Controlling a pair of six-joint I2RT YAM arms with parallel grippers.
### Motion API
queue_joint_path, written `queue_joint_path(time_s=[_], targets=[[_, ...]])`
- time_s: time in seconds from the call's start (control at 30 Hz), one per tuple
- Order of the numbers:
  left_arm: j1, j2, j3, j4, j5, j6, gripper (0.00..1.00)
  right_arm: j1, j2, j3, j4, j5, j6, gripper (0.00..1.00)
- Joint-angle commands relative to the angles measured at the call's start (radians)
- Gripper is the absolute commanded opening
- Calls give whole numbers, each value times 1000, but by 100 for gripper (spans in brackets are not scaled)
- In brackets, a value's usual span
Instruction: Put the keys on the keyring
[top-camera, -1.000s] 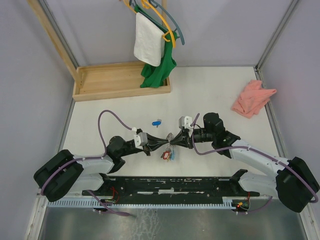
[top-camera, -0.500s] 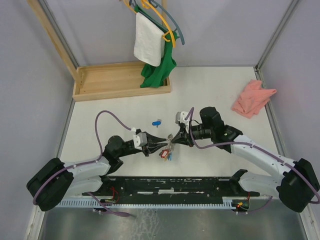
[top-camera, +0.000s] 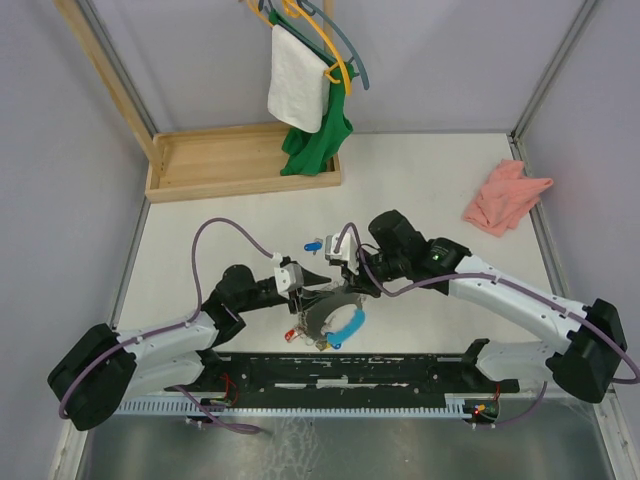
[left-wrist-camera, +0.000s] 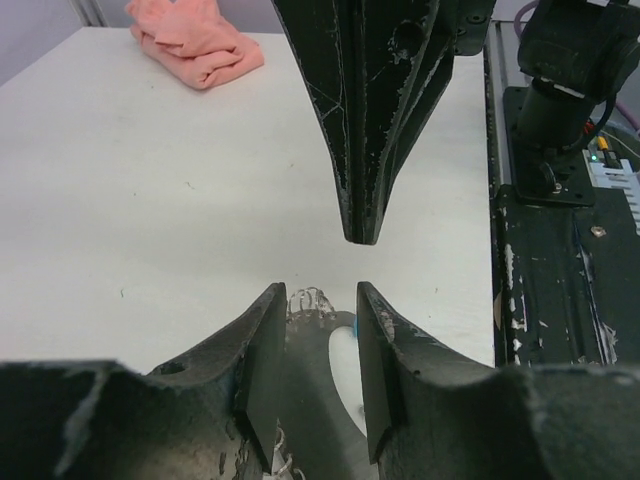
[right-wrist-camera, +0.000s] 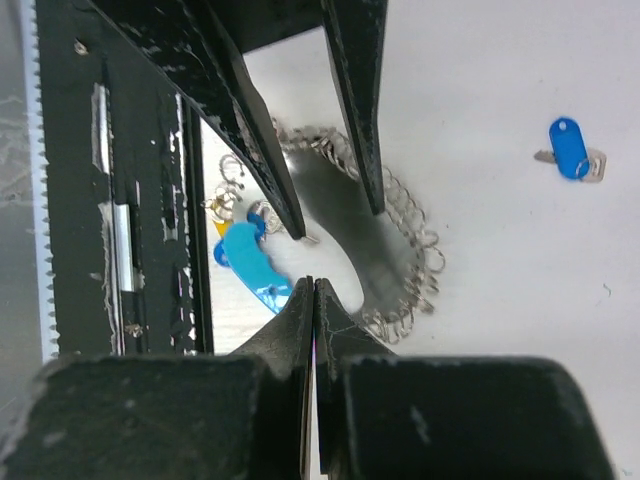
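Observation:
The keyring (top-camera: 322, 308) is a grey carabiner with a blue gate and a chain of small rings, lying flat between the two arms. It also shows in the right wrist view (right-wrist-camera: 352, 225) and, blurred, in the left wrist view (left-wrist-camera: 305, 400). My left gripper (top-camera: 318, 287) (left-wrist-camera: 320, 290) is open and held well above the keyring's end. My right gripper (top-camera: 350, 291) (right-wrist-camera: 314, 285) is shut well above the keyring's other end, with nothing visible between its fingers. A blue-headed key (top-camera: 314, 245) (right-wrist-camera: 572, 150) lies loose behind the grippers. A small red piece (top-camera: 291, 337) sits by the keyring.
A pink cloth (top-camera: 505, 197) lies at the far right. At the back left stands a wooden tray (top-camera: 240, 160). A white towel (top-camera: 297, 90) and a green garment hang on hangers above it. The black base rail (top-camera: 350, 370) runs close in front of the keyring.
My left jaws have opened and let go of the keyring, which now lies spread out flat and nearer the rail. My right jaws have shut.

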Motion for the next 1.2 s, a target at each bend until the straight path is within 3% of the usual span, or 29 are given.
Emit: queue_joint_path(time_s=[0.0, 0.1, 0.27, 0.43, 0.6, 0.8, 0.97, 1.17], targets=[[4, -41, 18, -21, -83, 4, 40, 5, 11, 12, -15, 91, 13, 2], [4, -95, -7, -70, -241, -113, 39, 17, 23, -29, 43, 115, 77, 12], [4, -215, -14, -345, -486, -393, 44, 42, 127, -58, 136, 192, 264, 29], [4, -320, -41, -582, -618, -639, 52, 62, 269, -44, 170, 234, 437, 30], [4, -350, -63, -689, -638, -781, 54, 62, 382, -48, 175, 221, 517, 31], [3, -284, -81, -692, -587, -904, 54, 27, 497, -19, 113, 273, 546, 32], [4, -206, -94, -616, -536, -934, 53, -81, 545, -17, 80, 307, 550, 32], [3, -136, -86, -519, -513, -943, 55, -173, 489, -13, 67, 397, 526, 35]])
